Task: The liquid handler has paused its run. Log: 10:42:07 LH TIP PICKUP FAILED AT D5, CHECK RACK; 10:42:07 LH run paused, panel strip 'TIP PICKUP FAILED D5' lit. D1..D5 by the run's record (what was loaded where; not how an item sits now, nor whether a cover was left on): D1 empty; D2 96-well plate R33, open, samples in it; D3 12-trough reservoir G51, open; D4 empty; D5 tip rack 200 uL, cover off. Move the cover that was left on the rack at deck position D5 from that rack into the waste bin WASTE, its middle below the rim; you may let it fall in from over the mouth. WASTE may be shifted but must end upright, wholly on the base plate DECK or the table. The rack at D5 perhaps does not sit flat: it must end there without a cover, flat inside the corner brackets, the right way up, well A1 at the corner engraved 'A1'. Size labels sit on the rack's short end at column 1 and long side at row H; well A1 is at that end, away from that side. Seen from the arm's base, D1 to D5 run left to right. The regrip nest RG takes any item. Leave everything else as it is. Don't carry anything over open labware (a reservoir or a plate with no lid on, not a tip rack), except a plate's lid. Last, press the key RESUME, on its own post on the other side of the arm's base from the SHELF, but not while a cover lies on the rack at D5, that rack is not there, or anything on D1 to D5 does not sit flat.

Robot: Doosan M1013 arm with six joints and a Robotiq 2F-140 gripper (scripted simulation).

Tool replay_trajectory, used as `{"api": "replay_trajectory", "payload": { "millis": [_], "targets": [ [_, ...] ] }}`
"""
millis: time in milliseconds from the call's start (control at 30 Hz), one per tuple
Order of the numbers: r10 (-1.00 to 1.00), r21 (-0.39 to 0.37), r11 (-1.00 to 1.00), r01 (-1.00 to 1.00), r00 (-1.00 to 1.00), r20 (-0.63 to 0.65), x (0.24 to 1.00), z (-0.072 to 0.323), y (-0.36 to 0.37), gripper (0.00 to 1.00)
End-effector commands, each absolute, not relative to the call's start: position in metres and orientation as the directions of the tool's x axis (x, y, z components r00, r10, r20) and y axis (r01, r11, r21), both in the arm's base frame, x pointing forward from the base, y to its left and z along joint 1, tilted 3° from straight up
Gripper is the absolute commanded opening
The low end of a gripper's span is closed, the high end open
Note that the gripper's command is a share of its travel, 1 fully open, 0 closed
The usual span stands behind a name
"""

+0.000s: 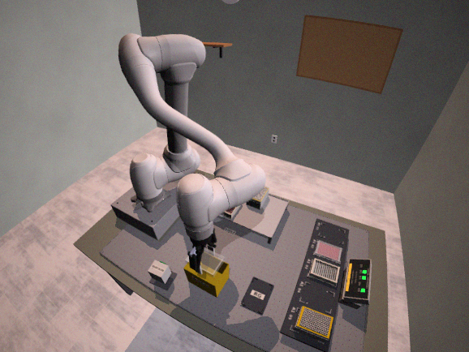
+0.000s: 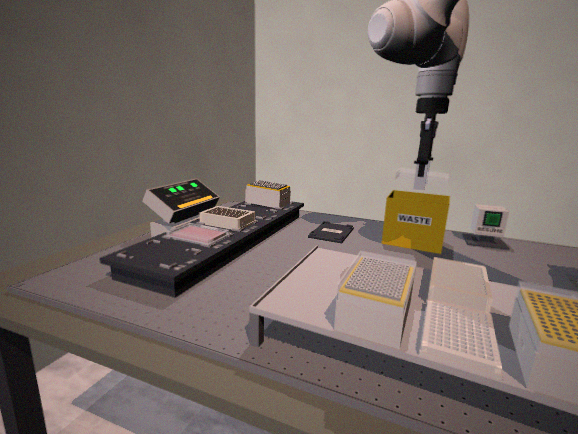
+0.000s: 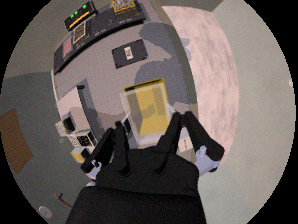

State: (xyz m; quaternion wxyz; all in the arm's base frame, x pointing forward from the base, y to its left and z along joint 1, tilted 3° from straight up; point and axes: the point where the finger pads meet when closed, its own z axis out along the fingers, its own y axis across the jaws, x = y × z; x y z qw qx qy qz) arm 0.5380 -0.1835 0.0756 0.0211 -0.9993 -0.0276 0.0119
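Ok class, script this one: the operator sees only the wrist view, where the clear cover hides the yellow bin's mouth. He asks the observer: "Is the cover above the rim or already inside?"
Observer: In the exterior view, the cover is down at the WASTE bin rim, its lower part just entering the mouth. The gripper is pinching it.
Operator: Is the D5 rack bare?
Observer: In the top view, the tip rack shows its grid of tips inside a yellow border, with no cover on it.
Operator: Where is RESUME from here?
Observer: The RESUME key stands on its post beside the bin, on the side away from the RG nest.
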Motion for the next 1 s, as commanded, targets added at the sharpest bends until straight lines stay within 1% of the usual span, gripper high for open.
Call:
{"api": "replay_trajectory", "payload": {
  "millis": [0, 967],
  "targets": [
    [0.056, -0.043, -0.998, 0.055, 0.998, -0.023, 0.5380, 0.0757, -0.1835, 0.00],
    [0.056, -0.043, -0.998, 0.055, 0.998, -0.023, 0.5378, 0.0684, -0.1832, 0.00]
  ]
}}
